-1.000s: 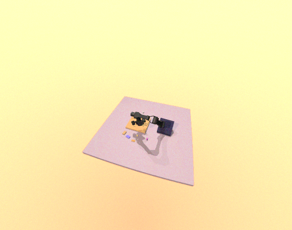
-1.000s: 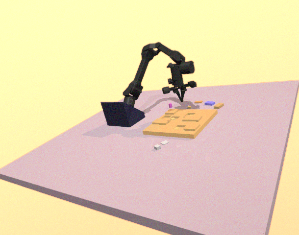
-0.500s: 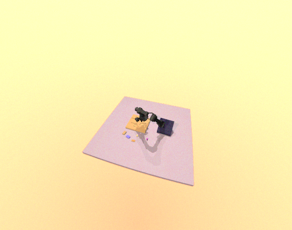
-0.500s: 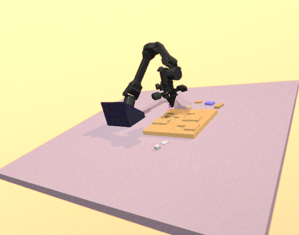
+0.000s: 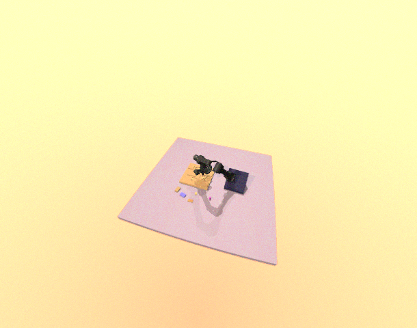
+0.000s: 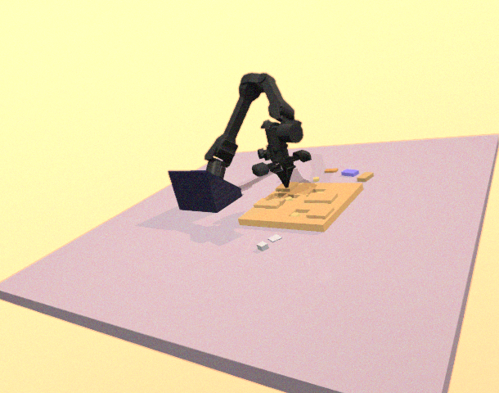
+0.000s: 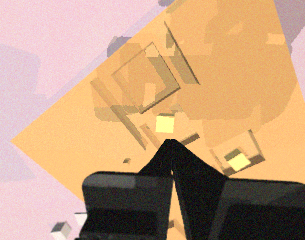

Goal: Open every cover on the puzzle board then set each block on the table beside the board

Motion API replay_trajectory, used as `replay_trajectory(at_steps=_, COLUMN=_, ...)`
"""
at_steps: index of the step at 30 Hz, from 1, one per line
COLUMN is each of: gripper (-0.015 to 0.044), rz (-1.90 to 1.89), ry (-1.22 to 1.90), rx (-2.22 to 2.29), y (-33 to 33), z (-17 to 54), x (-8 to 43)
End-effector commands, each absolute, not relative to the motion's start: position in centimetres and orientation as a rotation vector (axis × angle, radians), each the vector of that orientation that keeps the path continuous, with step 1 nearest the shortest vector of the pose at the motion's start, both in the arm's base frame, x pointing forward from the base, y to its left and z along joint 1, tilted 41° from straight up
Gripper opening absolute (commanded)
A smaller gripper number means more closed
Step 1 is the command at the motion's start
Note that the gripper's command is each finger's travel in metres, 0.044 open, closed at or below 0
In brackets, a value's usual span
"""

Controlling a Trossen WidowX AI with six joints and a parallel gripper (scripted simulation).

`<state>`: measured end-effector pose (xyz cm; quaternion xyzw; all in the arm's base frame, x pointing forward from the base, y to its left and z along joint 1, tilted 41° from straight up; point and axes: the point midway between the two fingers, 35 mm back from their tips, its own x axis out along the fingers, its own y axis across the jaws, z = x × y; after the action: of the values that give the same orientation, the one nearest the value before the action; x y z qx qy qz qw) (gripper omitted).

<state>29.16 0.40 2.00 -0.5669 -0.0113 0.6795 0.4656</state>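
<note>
The orange puzzle board lies flat on the table. Raised orange covers stand on it, one at the right, one near the front right corner and one at the left. In the wrist view, a yellow block shows just beyond the fingertips and another yellow block lies in a well to the right. A third yellow block and a magenta block rest on the table off the board. My gripper is shut and empty above the board, fingers pointing down.
Beside the board lie a blue piece, a tan piece and an orange piece. A white cube and a flat white piece lie on the opposite side. The dark arm base stands nearby.
</note>
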Motion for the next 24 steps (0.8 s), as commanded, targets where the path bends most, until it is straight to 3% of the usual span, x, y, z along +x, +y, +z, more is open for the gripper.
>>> replay_trajectory(at_steps=1, gripper=0.0, rz=1.671, ry=-0.028, rx=-1.379, y=1.6, z=0.5, x=29.0)
replay_trajectory(at_steps=24, gripper=0.0, rz=1.67, ry=-0.029, rx=-1.379, y=2.8, z=-0.9, x=29.4)
